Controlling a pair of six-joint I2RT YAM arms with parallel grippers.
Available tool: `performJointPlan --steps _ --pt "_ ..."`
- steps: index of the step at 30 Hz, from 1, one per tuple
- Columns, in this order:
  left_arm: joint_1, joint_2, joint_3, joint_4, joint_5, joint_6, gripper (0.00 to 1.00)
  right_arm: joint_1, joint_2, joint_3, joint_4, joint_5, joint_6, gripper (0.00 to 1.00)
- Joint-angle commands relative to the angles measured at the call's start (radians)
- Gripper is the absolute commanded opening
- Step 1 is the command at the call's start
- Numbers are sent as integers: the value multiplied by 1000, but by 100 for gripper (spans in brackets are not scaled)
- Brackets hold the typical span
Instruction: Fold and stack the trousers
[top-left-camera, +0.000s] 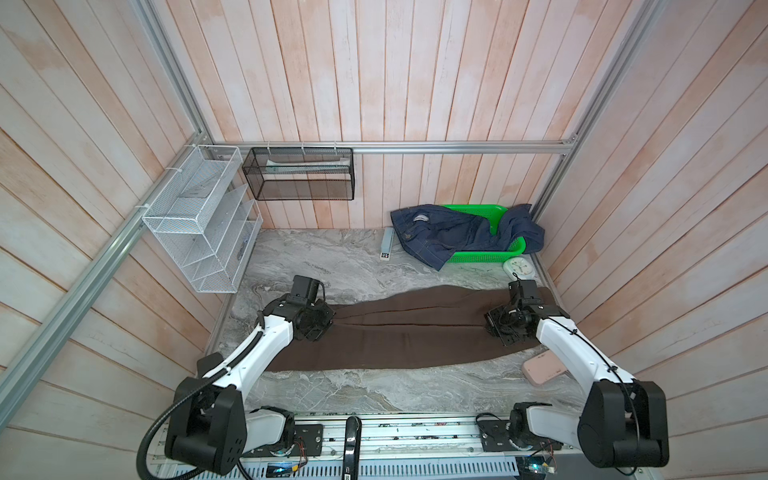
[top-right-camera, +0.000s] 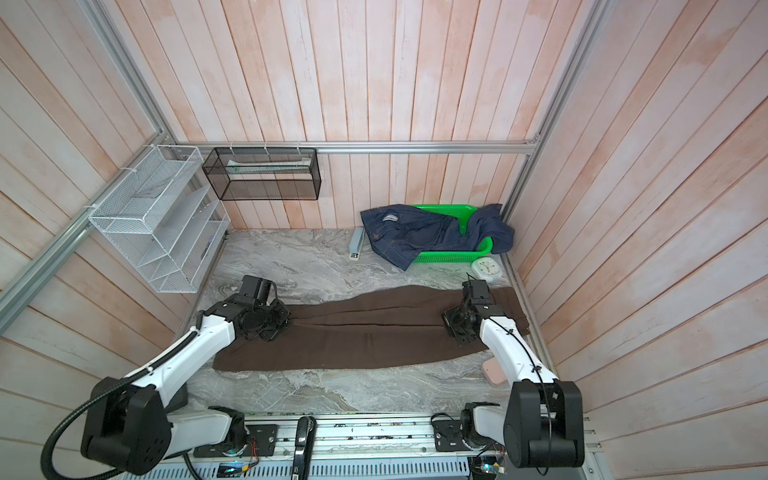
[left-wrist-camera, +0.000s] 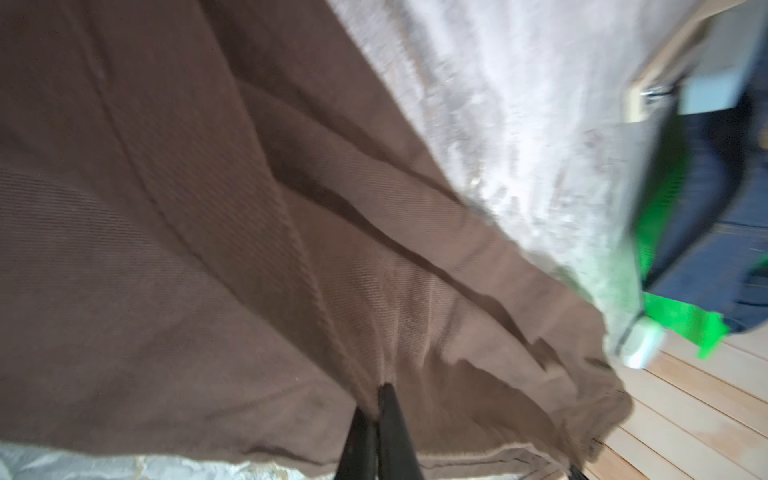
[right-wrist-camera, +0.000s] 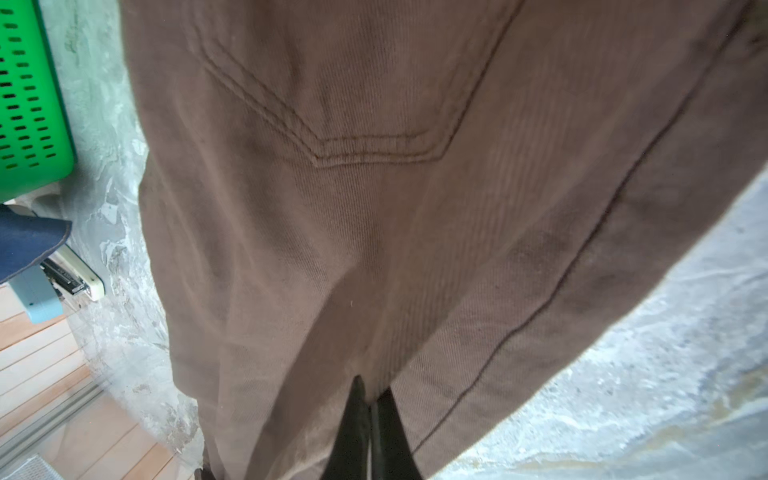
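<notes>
Trousers (top-left-camera: 415, 332) between fingertips of left gripper (left-wrist-camera: 374, 399) (right gripper (right-wrist-camera: 372, 386) likewise)

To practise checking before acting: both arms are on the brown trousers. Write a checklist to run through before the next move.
1. Left jaws shut on the trousers: ok.
2. Right jaws shut on the trousers by the back pocket: ok.
3. Trousers spread out full length: ok.
4. Pink case clear of the cloth: ok.
5. Clock apart from the cloth: ok.
</notes>
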Motion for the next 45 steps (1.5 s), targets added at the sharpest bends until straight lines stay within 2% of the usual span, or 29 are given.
performJointPlan --steps 1,10,16,23,29,30,31,33,35,37,38,39,41,43,45 --pt "-6 -75 23 -101 -37 15 0 0 -41 32 -79 23 -28 0" --pt "-28 -251 -53 -220 -59 -16 0 1 -132 66 -199 61 -78 0" --pt "-52 -320 -146 -245 -62 -43 0 1 -192 -26 -231 83 -95 0" --pt "-80 -351 -251 -242 -69 -65 0 0 -205 -140 -202 121 -114 0" --pt "-87 -304 -335 -168 -63 -68 0 0 -158 -188 -150 153 -129 0" --pt "-87 -295 -343 -156 -61 -69 4 0 -150 -187 -144 156 -131 0" --pt "-87 -288 -345 -145 -60 -71 11 1 -148 -184 -145 157 -133 6" --pt "-88 -275 -336 -138 -55 -69 31 4 -149 -160 -160 159 -150 26" --pt "-88 -277 -312 -141 -55 -61 46 6 -159 -116 -190 175 -178 47" --pt "-88 -289 -274 -155 -66 -52 56 7 -173 -63 -227 183 -222 63" --pt "-88 -297 -247 -165 -73 -47 61 7 -178 -33 -252 192 -243 67" --pt "-87 -300 -223 -174 -77 -43 66 8 -183 -1 -273 201 -261 69" --pt "-88 -298 -179 -187 -85 -35 70 7 -190 47 -296 218 -288 70" --pt "-87 -283 -144 -190 -98 -26 71 8 -186 75 -276 241 -312 70" --pt "-85 -256 -125 -171 -120 -10 70 7 -163 83 -227 259 -339 64"
